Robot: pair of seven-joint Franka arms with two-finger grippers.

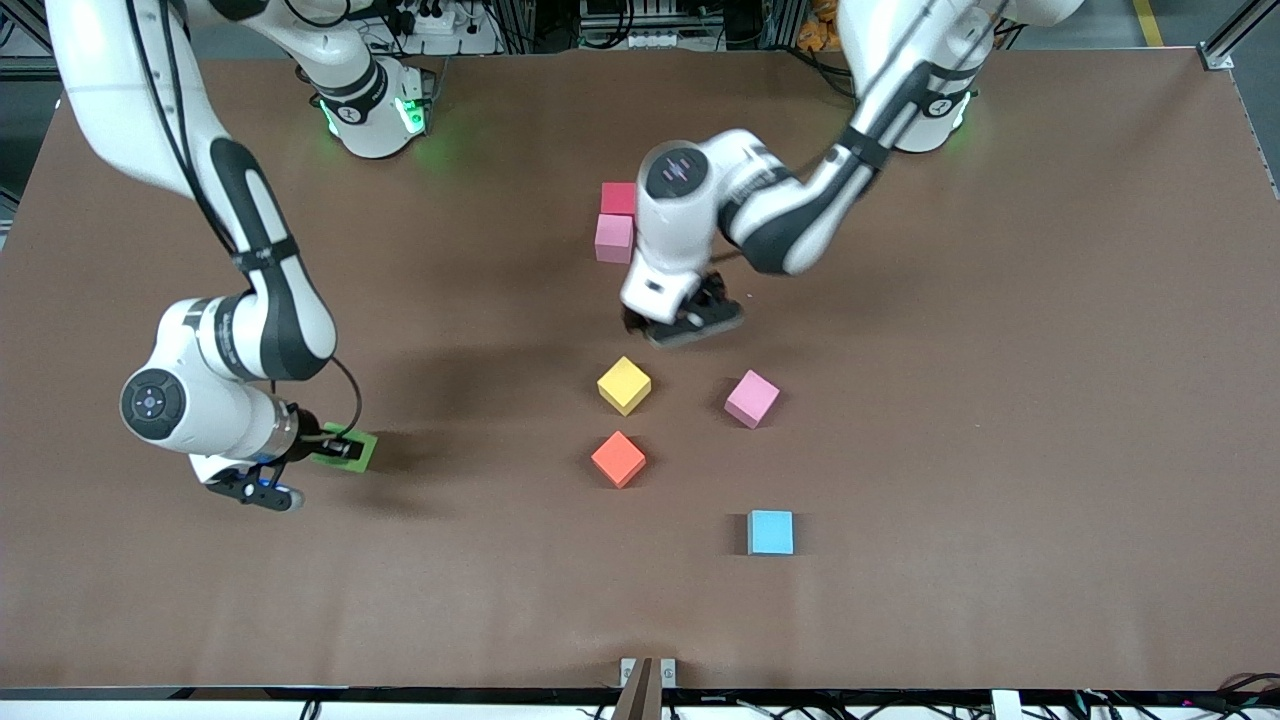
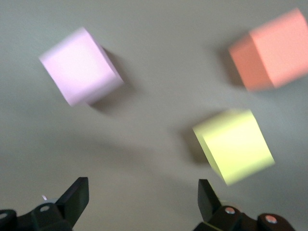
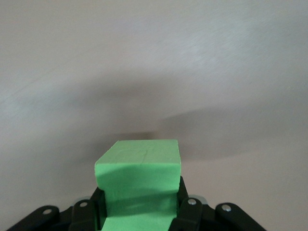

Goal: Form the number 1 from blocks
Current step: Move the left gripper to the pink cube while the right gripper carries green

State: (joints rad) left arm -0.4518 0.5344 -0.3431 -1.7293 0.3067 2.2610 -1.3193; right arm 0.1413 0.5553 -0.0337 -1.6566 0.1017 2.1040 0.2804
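Observation:
My right gripper (image 1: 335, 448) is shut on the green block (image 1: 348, 448), low over the table toward the right arm's end; in the right wrist view the green block (image 3: 139, 171) is squeezed between the fingers (image 3: 185, 204). My left gripper (image 1: 690, 322) is open and empty (image 2: 143, 197), hovering over the table's middle. Just nearer the camera than it lie the yellow block (image 1: 624, 385) (image 2: 234, 145), a pink block (image 1: 752, 398) (image 2: 79, 66) and an orange-red block (image 1: 618, 459) (image 2: 272, 50). A red block (image 1: 618, 198) and a second pink block (image 1: 614, 238) touch in a short column.
A light blue block (image 1: 771, 532) lies nearer the camera than the pink block, toward the table's front edge. The brown table (image 1: 1000, 400) is bare toward the left arm's end.

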